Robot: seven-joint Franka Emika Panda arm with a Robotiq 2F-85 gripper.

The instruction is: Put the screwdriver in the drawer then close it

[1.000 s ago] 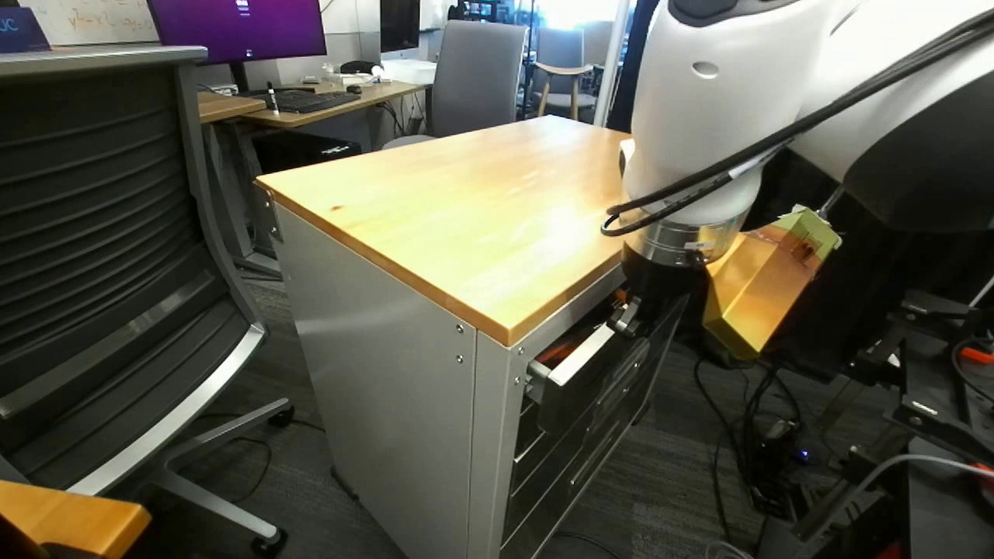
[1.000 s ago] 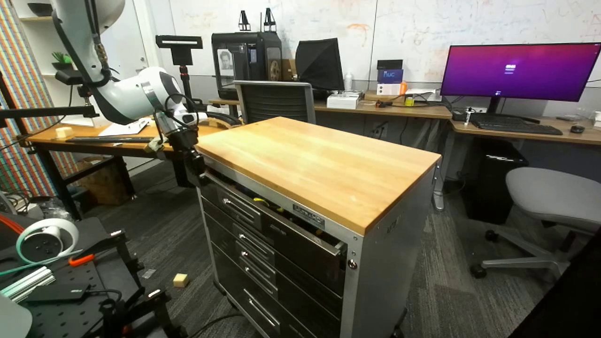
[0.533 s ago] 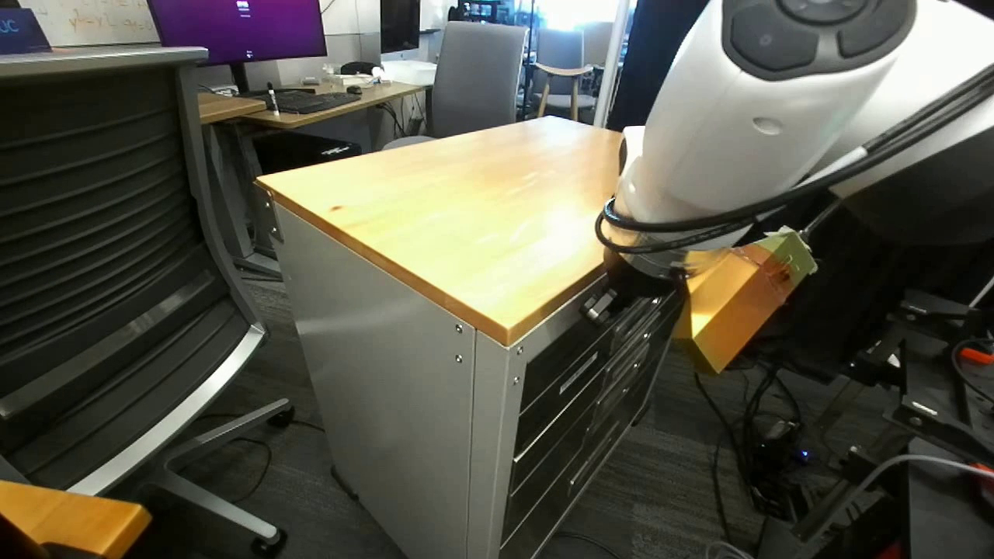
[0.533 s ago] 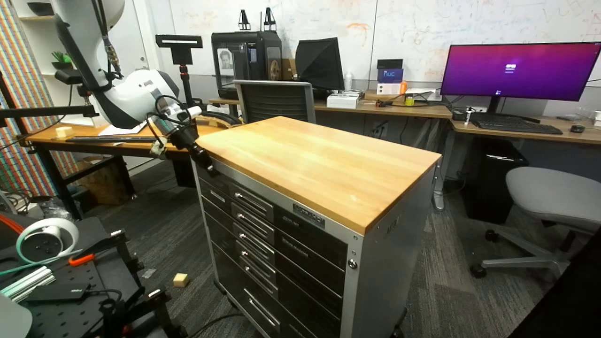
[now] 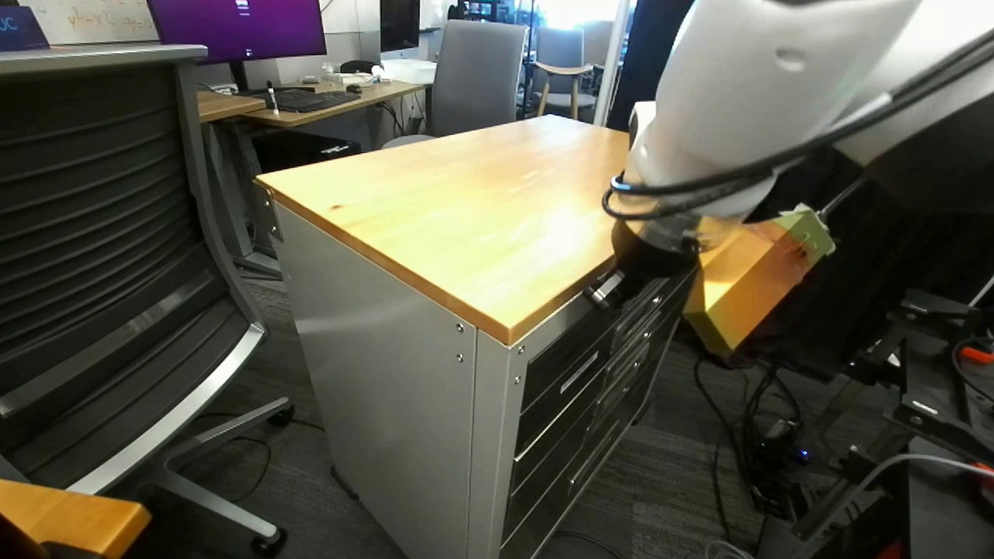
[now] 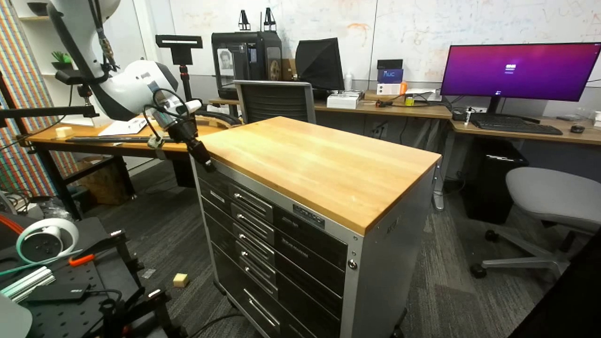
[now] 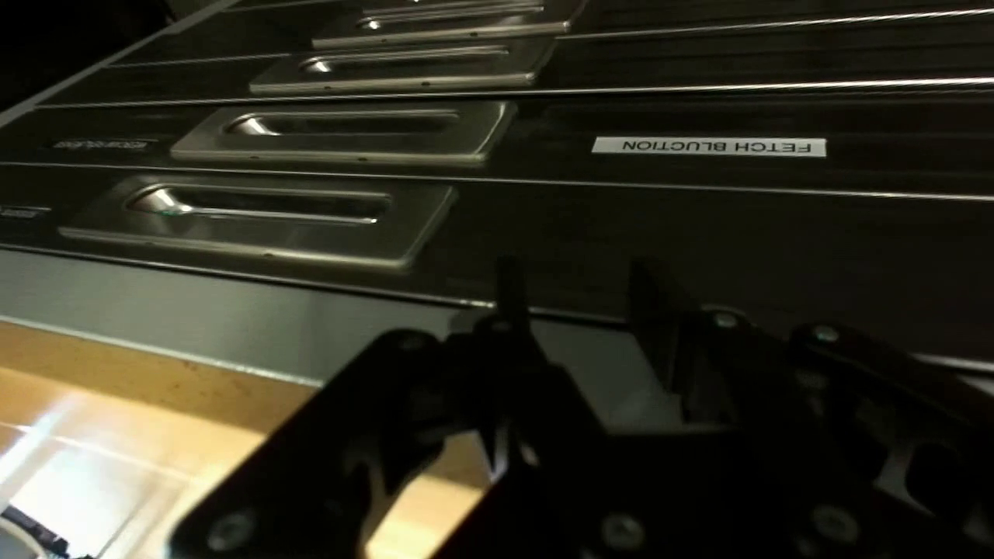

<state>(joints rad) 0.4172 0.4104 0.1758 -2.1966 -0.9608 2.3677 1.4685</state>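
Fingers (image 7: 510, 295) of a black Robotiq gripper (image 7: 576, 272) slant down near the upper edge of the top drawer (image 6: 286, 218), likely placed there to push it home; the jaws stand part-way apart with nothing visible between them. The drawer front (image 7: 590, 229) sits flush, so closing looks done. The screwdriver is out of sight, presumably inside. Dark, glossy drawer faces (image 7: 893, 159) carry slotted, silvery recessed handles (image 7: 260, 221); a smooth grey metal cabinet (image 6: 389, 267) surrounds them under a thick rectangular wooden top (image 6: 319, 159).
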